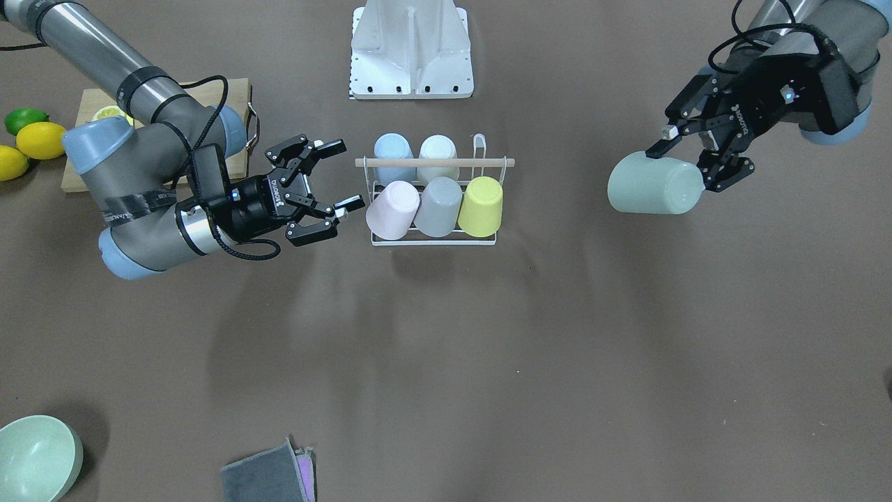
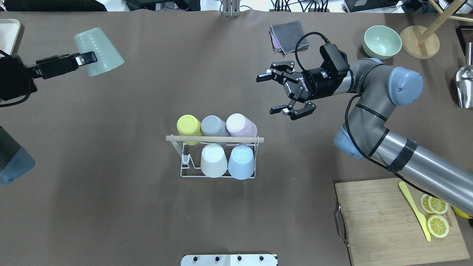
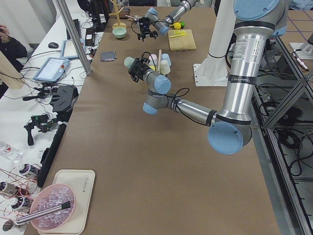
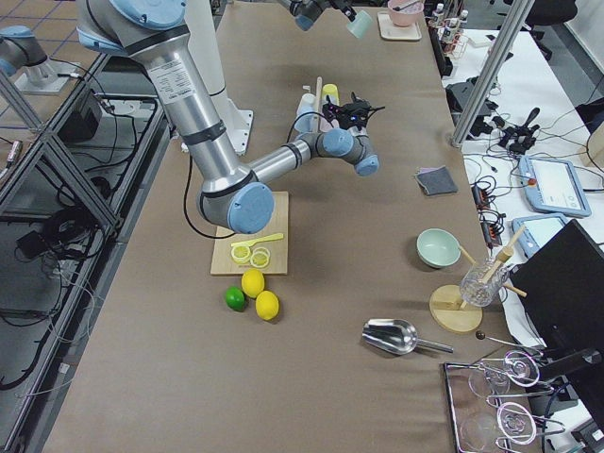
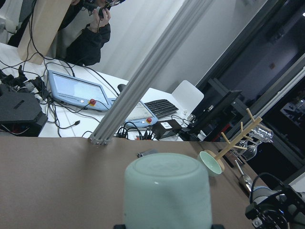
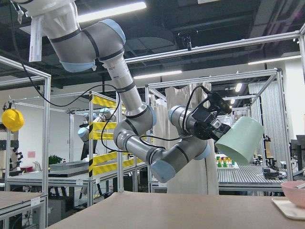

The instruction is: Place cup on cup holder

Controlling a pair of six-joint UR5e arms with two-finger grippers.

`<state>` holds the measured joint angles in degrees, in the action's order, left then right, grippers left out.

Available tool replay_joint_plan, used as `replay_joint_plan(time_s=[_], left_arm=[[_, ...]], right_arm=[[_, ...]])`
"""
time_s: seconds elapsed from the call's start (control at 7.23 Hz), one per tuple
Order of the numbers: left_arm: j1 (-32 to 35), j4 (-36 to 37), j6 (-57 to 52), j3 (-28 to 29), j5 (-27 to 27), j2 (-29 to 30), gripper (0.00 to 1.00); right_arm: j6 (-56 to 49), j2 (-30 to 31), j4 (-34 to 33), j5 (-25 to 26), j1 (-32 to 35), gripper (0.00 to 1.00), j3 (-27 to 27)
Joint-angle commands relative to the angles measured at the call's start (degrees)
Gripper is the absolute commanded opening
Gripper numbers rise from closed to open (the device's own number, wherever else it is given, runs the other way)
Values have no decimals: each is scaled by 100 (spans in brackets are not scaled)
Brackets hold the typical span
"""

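Note:
My left gripper is shut around the side of a pale green cup and holds it tilted in the air, far out to the rack's side. The cup also shows in the overhead view and fills the left wrist view. The cup holder, a white wire rack with a wooden rod, stands at mid-table with several upturned cups: yellow, grey, pink, white and blue. One prong beside the white cup is bare. My right gripper is open and empty, hovering beyond the rack's pink-cup corner.
A wooden cutting board with lemon slices and a yellow knife lies under my right arm. A green bowl, a grey cloth, a wooden stand and a metal scoop sit at the far right.

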<state>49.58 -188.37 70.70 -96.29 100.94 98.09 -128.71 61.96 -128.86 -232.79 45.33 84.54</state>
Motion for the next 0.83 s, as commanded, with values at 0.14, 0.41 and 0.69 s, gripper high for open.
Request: replay_joint_plan(time_s=[0.14,0.41,0.69], left_arm=[[-1071,-50,-845,6,-1224,44,0],[-1798,-16,-1582,-125,-2151,70,0],[-2100,-7,-1796,-511,-2289,-331,0]], right_arm=[[2325,676,-51,41,388,99,580],[4073,773,-60,41,607,99,590],[5752,818,-619,495,888,99,590]])
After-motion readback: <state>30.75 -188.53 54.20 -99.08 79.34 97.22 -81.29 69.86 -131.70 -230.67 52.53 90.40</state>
